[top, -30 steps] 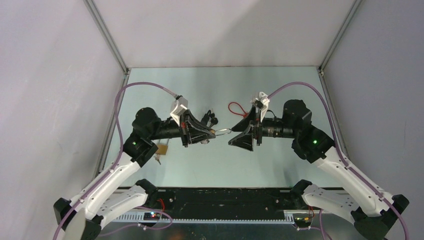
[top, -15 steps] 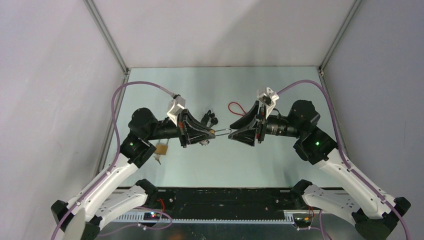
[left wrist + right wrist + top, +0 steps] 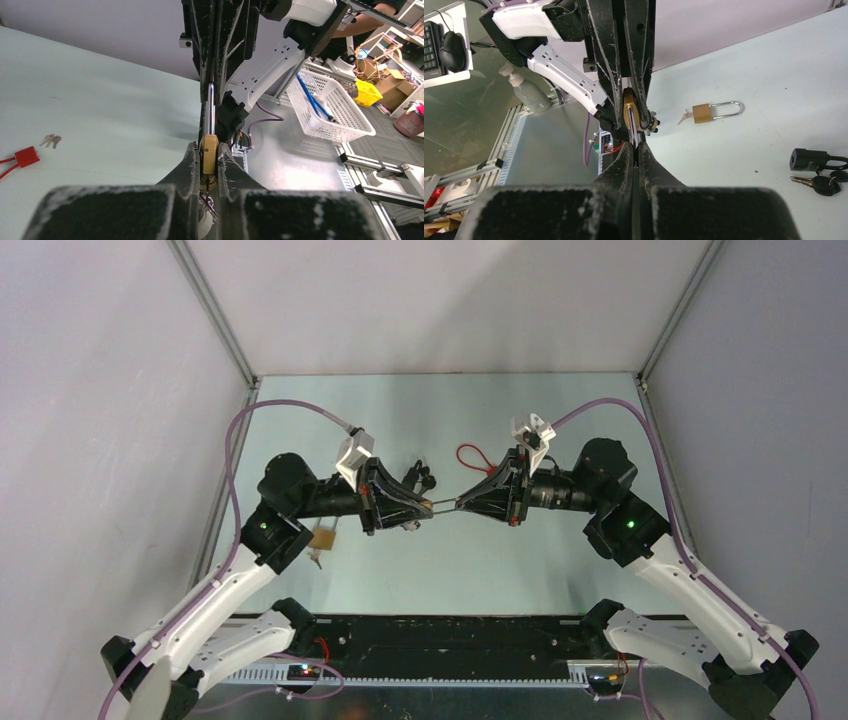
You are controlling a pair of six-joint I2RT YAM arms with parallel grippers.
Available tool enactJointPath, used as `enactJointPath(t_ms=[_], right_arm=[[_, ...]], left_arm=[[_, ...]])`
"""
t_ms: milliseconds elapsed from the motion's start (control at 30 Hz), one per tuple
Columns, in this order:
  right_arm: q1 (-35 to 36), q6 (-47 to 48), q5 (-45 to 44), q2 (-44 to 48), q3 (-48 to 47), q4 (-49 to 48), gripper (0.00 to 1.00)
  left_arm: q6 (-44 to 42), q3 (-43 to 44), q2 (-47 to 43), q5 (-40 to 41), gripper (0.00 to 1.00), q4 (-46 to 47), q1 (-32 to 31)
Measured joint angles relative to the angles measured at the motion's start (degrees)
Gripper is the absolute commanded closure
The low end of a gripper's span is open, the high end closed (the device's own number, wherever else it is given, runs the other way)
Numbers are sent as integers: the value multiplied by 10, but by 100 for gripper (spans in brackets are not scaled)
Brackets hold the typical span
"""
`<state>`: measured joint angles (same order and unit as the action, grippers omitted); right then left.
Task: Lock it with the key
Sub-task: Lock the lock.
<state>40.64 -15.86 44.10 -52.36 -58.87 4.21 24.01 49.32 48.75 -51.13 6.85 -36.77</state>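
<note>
**Both tools clamping one padlock in mid-air**

Your left tool [image 3: 427, 506] is gripping the body of the brass padlock [image 3: 208, 152]. Your right tool [image 3: 461, 503] is pinching its shackle [image 3: 211, 107], so you are holding the lock above the middle of the tabletop [image 3: 480, 560]. A second padlock [image 3: 711, 111] is lying at the near left. A black lock [image 3: 806, 160] with keys is sitting just beyond the left tool, and a red tag [image 3: 478, 457] is lying farther back.

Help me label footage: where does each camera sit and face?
Top external: above and behind the robot, looking down at the table; both arms show, left gripper meeting right gripper.
Left wrist: on the left arm, faces the right arm; own fingers clamp the brass padlock.
Right wrist: on the right arm, faces the left arm past own shut fingers.
Shared: both wrist views show that padlock.
</note>
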Motion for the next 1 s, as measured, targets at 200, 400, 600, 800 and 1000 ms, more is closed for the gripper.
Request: enactJointPath(t_ms=[200, 400, 600, 800, 1000], right_arm=[[21, 6, -33, 3, 12, -19, 100], [64, 43, -103, 9, 17, -33, 100], [88, 70, -168, 12, 32, -57, 100], [95, 70, -178, 0, 34, -88, 100], [108, 71, -207, -6, 34, -127, 100]], left_arm=[[0, 9, 2, 5, 100, -13, -6], [2, 19, 2, 22, 100, -24, -17], [4, 23, 1, 49, 100, -37, -17], [5, 25, -5, 78, 100, -46, -17], [15, 42, -3, 97, 100, -49, -17]])
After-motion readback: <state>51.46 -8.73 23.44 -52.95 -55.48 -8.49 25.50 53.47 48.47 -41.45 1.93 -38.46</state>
